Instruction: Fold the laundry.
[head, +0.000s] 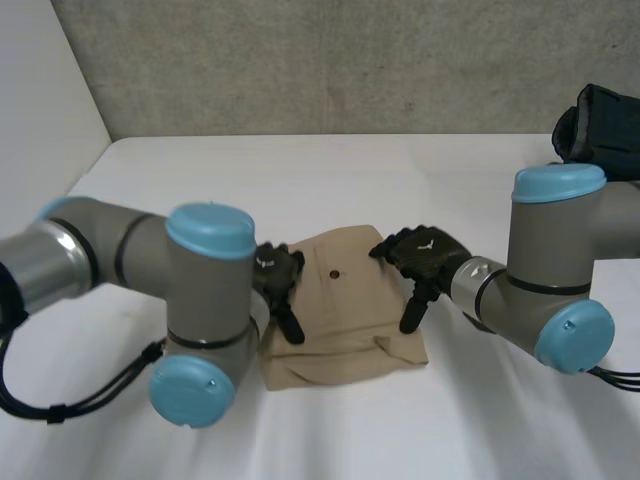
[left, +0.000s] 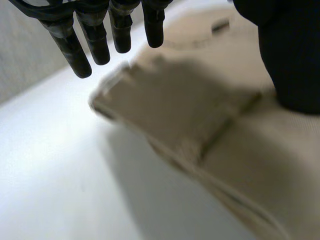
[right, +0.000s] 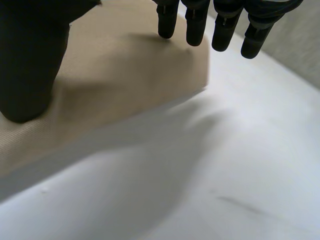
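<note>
A tan garment (head: 340, 310) lies folded into a small rectangle in the middle of the white table, with a dark button on top. My left hand (head: 280, 285) rests at its left edge, fingers straight and open. My right hand (head: 420, 262) hovers over its right edge, also open. In the left wrist view the straight fingers (left: 100, 37) hang just above the folded layers of the tan garment (left: 200, 115), and the thumb presses on the cloth. In the right wrist view the fingers (right: 210, 25) point down over the corner of the tan garment (right: 125, 70).
A dark bundle of cloth (head: 600, 125) sits at the table's far right edge. A grey wall runs behind the table (head: 330, 180). White tabletop stretches around the folded garment on all sides.
</note>
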